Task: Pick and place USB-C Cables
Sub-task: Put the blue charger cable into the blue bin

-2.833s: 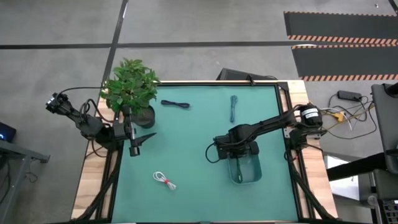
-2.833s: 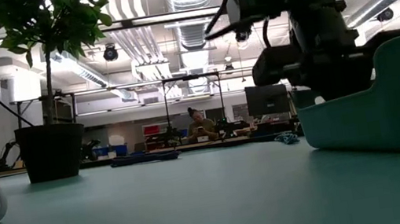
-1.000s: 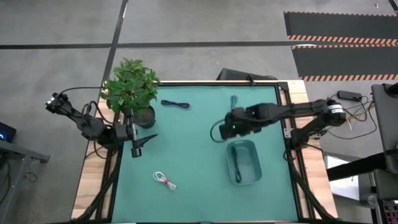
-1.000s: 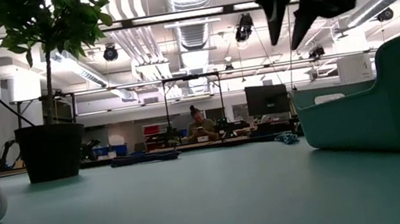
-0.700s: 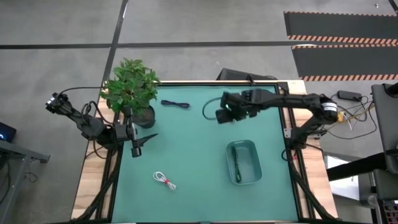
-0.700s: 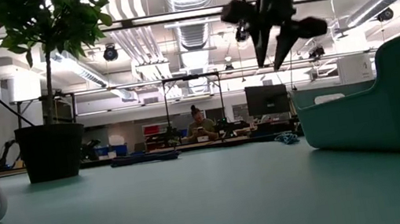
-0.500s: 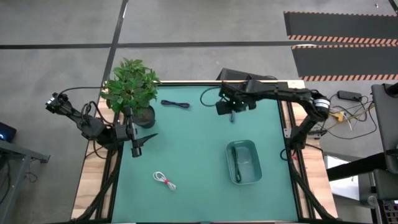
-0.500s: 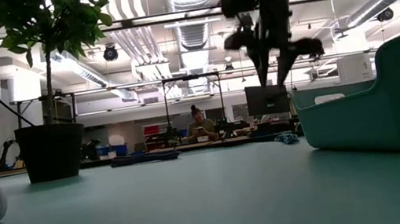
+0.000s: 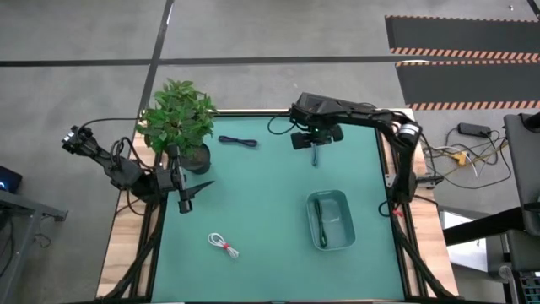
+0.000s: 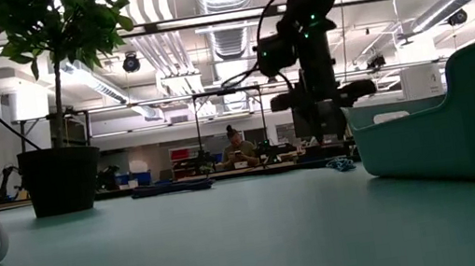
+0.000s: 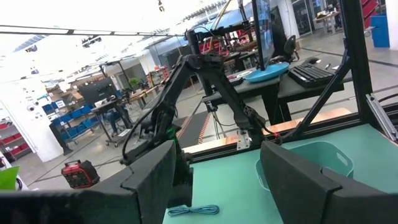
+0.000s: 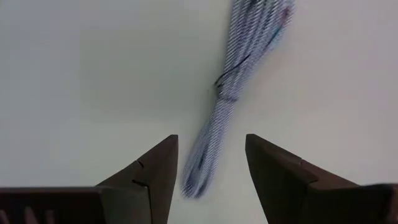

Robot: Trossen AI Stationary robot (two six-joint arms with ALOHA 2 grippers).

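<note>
The right gripper [image 9: 315, 140] hangs over the light blue cable bundle [image 9: 316, 152] at about one o'clock on the green mat [image 9: 253, 203], and the right wrist view explains the placement: the bundle [image 12: 239, 87] runs lengthwise through the gap between the two spread fingers [image 12: 152, 171], neither of which touches it, so this reads as alignment for a straddling pick. The right arm is stretched far out from its base at three o'clock, bent across the table's far edge, wrist pointed down; the low view shows the gripper [image 10: 322, 101] above the surface, not yet at cable height. The teal bin [image 9: 331, 219], at four o'clock, already holds one dark cable and appears to be the drop point. The navy bundle [image 9: 238, 141] lies at eleven o'clock just beside the potted plant [image 9: 177, 122]; the white bundle with the red tie [image 9: 224, 246] lies at seven o'clock. The left gripper [image 9: 192, 192] waits at nine o'clock, fingers apart and empty.
</note>
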